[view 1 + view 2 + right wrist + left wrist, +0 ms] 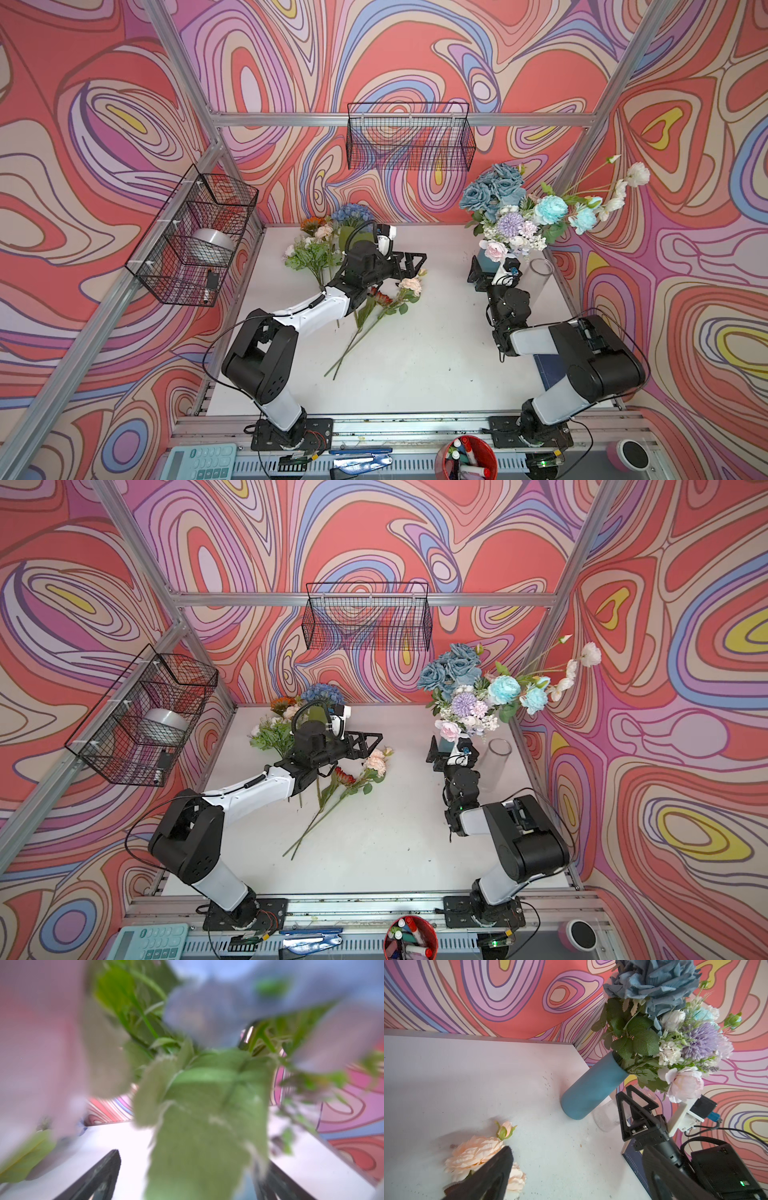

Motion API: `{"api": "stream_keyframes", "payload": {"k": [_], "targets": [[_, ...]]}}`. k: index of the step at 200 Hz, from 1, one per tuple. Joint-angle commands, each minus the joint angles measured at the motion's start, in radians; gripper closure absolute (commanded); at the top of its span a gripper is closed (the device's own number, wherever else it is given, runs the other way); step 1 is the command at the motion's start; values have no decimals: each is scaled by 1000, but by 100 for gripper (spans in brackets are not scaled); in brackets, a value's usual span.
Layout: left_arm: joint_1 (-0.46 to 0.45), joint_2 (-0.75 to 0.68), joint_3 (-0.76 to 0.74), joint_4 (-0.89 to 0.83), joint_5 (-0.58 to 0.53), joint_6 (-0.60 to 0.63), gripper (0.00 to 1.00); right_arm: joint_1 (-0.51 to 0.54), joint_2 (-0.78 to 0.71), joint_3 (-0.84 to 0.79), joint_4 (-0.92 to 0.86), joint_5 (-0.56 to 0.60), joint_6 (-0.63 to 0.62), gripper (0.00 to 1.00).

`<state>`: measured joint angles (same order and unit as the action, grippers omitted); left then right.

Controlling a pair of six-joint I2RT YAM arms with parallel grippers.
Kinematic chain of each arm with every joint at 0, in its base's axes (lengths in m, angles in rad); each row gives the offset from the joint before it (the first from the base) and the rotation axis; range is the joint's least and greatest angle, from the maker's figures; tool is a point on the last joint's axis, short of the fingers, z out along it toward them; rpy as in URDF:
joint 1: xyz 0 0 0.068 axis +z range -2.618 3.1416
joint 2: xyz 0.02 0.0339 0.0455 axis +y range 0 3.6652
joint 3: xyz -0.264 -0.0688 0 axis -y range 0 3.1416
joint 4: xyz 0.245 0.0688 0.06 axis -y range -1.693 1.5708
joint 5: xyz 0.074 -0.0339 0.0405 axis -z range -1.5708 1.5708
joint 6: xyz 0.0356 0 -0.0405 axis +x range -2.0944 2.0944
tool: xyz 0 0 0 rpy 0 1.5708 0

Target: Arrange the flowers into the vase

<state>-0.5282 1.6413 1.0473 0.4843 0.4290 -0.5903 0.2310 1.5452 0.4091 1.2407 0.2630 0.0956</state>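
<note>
Where the patterned walls (415, 50) meet at the back, the white table (436, 353) is seen spread across both top views. At its far right corner a blue vase (591, 1088) is stood upright, and a full bouquet (515, 208) of teal-blue, lilac, white and pale pink blooms is held in its mouth. Just beside it, toward the right wall, a clear glass vase (540, 278) is stood.

Loose flowers (311, 253) are heaped at the far left of the table, with a blue hydrangea (353, 214) and an orange sunflower (312, 224) at the back edge. Nearer the middle, a peach rose (410, 284) and a red daisy (382, 298) are laid flat, their stems running toward the front edge.

The left gripper (415, 266) is held just above the peach rose, its jaws spread wide and nothing pinched.

The right gripper (478, 270) is placed at the near side of the blue vase, under the bouquet. In the right wrist view its fingers (104, 1169) are seen well apart, with a blurred leaf (207, 1115) hanging before them. Whether the vase is touched cannot be told.
</note>
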Motion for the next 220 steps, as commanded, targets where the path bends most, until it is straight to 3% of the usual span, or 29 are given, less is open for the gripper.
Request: {"api": "stream_keyframes", "payload": {"k": [1,29,56,74,122,172,220], "targets": [[10,-43,-37,71,-1,-17,0,10,-104,-6,-289,42,127,6],[22,-55,-76,101,11,-29,0,10,-210,72,-701,4,326,10],[30,-54,-103,130,22,-48,0,10,-202,96,-862,-72,523,26],[34,-49,-119,151,32,-60,0,10,-148,123,-940,-61,564,33],[55,-73,-155,154,34,-66,0,5,-5,179,-961,-16,636,44],[121,-124,-222,113,41,-78,0,-30,156,285,-984,-17,706,48],[155,-199,-296,36,-6,-34,0,-63,220,315,-972,-13,717,49]]}}
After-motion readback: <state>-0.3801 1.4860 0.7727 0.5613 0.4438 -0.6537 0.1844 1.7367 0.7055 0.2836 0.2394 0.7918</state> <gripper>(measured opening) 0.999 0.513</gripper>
